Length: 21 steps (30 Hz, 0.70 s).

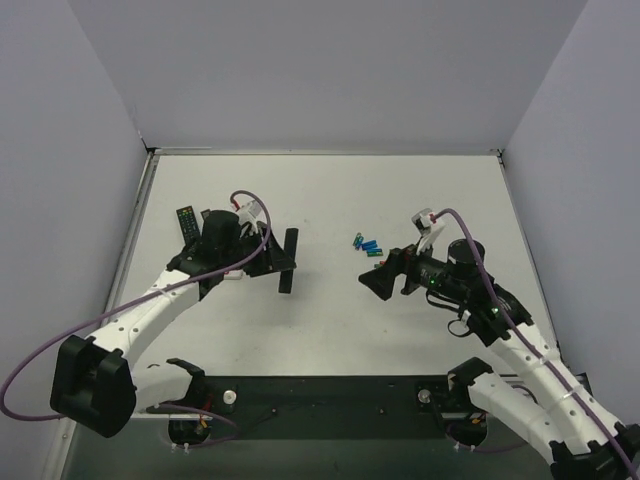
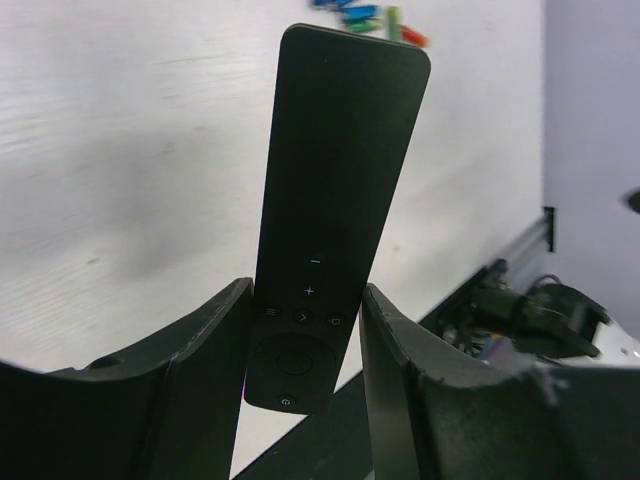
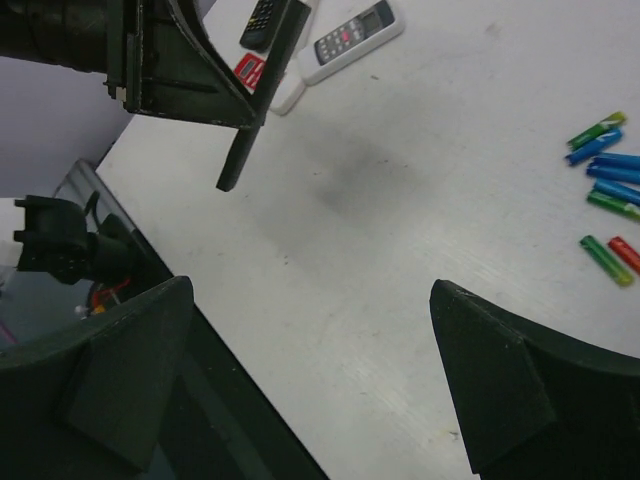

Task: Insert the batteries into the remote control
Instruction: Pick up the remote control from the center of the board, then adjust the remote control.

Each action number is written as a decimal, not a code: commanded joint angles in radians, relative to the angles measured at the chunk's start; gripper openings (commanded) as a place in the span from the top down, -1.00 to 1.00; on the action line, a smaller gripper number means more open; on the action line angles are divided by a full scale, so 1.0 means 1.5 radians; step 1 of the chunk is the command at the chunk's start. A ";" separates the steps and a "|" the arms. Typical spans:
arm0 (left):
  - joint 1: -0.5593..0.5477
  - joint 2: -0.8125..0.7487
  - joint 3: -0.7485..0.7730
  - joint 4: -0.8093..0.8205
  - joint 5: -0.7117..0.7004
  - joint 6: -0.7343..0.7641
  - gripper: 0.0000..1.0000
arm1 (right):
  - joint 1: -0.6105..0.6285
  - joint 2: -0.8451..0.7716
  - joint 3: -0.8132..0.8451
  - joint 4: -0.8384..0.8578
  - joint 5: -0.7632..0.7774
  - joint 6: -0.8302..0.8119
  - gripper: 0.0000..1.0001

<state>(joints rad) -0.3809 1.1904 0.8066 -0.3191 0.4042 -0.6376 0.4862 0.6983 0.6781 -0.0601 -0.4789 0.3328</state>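
Here, left claw [image 2: 305,300] grips remote control [image 2: 340,170]; other remotes [image 3: 350,30] lie beside.

Left arm [image 1: 150,302] and right arm [image 1: 532,352]: white shells, black joints, a purple cable [image 1: 62,337] looping along each, black bases [image 1: 185,385] at 6 o'clock. Left gripper [image 2: 305,290] fingers [image 2: 200,380]: matte black, scuffed.

One slim black remote [image 2: 330,200], two other remotes [image 3: 355,30], and about eight batteries [image 3: 612,172], mostly blue and green.
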 commanded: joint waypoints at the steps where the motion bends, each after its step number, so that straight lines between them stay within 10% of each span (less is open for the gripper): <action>1: -0.077 -0.005 0.004 0.203 0.087 -0.090 1.00 | 0.004 0.069 -0.012 0.172 -0.157 0.136 -1.00; 12: -0.187 0.020 -0.025 0.470 0.129 -0.175 1.00 | 0.005 0.191 -0.064 0.527 -0.214 0.329 -1.00; 21: -0.218 0.018 -0.037 0.524 0.149 -0.203 1.00 | 0.004 0.224 -0.060 0.606 -0.226 0.379 -0.82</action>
<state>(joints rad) -0.6891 1.2251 0.7666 0.3340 0.5865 -0.9070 0.4862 1.0203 0.5812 0.6628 -0.7673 0.8440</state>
